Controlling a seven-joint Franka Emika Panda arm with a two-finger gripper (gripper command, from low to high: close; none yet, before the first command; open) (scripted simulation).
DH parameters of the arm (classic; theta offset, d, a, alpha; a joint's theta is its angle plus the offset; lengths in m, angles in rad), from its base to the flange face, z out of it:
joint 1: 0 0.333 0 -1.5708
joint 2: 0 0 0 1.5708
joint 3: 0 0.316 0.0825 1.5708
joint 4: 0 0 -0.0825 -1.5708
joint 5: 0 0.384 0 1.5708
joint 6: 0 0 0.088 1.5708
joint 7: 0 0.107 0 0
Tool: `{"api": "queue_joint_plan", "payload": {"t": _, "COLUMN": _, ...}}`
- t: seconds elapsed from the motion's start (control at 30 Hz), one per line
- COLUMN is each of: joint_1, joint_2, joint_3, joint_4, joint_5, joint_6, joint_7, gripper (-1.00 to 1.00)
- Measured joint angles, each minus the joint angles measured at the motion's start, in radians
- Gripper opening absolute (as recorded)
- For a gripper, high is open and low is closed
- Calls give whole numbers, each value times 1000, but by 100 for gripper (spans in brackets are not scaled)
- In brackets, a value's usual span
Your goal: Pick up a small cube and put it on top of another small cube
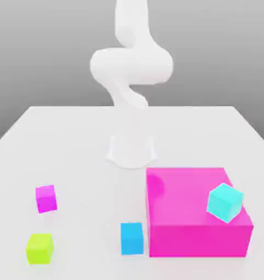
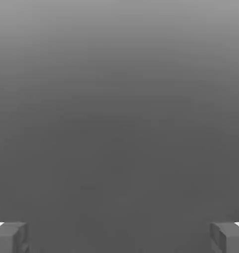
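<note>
The small magenta-purple cube rests on the white table toward the exterior view's left. The small lime cube sits a little nearer the front edge, just below it in the picture, with a gap between the two. In the hand view my gripper is open, its two grey fingertips far apart with nothing between them, facing a plain grey background. The white arm rises from its base at the table's middle and folds upward out of the exterior view.
A large flat magenta block lies at the exterior view's right front, with a cyan cube tilted on top of it. A small blue cube sits just off the block's left side. The arm's base stands behind them.
</note>
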Motion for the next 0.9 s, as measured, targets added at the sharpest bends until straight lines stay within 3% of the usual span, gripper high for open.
{"api": "queue_joint_plan", "payload": {"t": 0.53, "joint_1": -394, "joint_2": 565, "joint_3": -166, "joint_4": -408, "joint_5": -71, "joint_6": 401, "joint_7": 389, "gripper": 0}}
{"api": "queue_joint_plan", "payload": {"t": 0.7, "joint_1": -467, "joint_2": 741, "joint_3": -215, "joint_4": -501, "joint_5": 36, "joint_6": 530, "joint_7": 396, "gripper": 0}}
{"api": "queue_joint_plan", "payload": {"t": 0.9, "joint_1": -583, "joint_2": 959, "joint_3": -57, "joint_4": -471, "joint_5": 192, "joint_6": 705, "joint_7": 288, "gripper": 0}}
